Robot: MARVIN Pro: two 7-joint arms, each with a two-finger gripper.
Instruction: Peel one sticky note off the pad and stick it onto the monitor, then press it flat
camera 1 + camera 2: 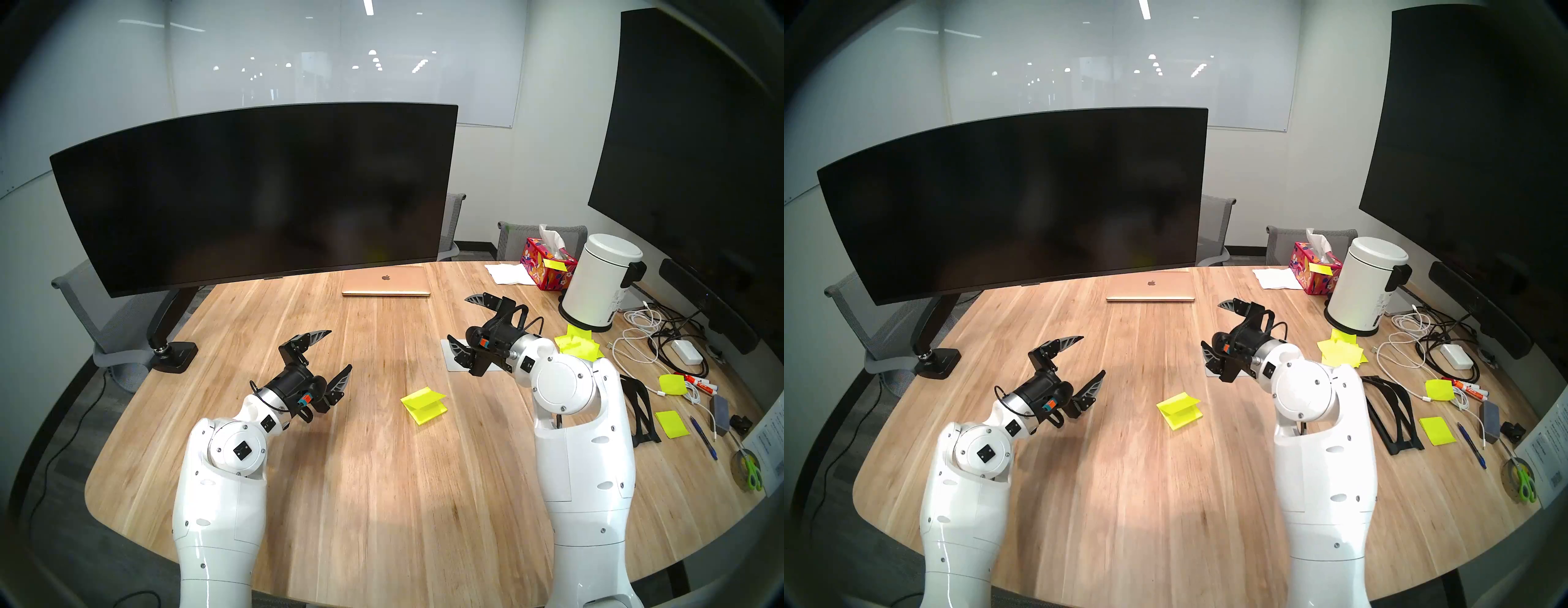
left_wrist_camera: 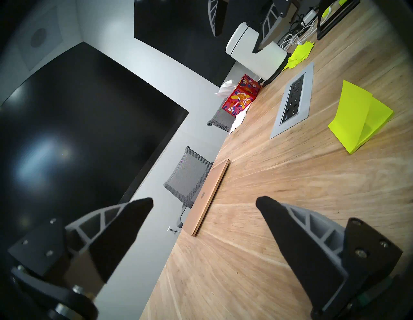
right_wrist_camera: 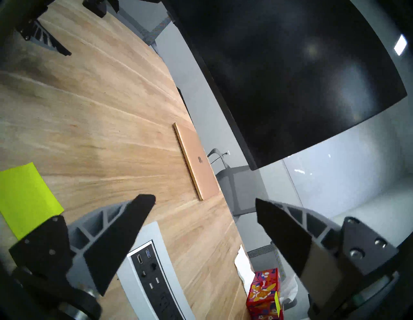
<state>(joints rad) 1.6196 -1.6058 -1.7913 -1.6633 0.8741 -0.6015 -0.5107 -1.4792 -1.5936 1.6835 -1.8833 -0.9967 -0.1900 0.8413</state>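
Observation:
The pad [image 1: 425, 409] [image 1: 1180, 411] of neon yellow-green notes lies on the wooden table between my two arms. Its top sticky note [image 2: 348, 111] stands lifted in a fold, joined to the stack. The wide curved black monitor [image 1: 254, 199] [image 1: 1013, 204] hangs on its arm stand at the back left. My left gripper [image 1: 339, 349] [image 2: 204, 201] hovers open and empty to the left of the pad. My right gripper [image 1: 458, 319] [image 3: 203, 199] hovers open and empty behind and to the right of the pad [image 3: 24, 198].
A closed gold laptop [image 1: 386, 282] lies below the monitor's right end. A grey outlet panel [image 2: 292, 100] is set in the table under my right gripper. At the right are a tissue box [image 1: 547, 263], a white bin [image 1: 600, 288], a jumble of yellow notes [image 1: 579, 344], cables, pens and a tall flat screen [image 1: 700, 148].

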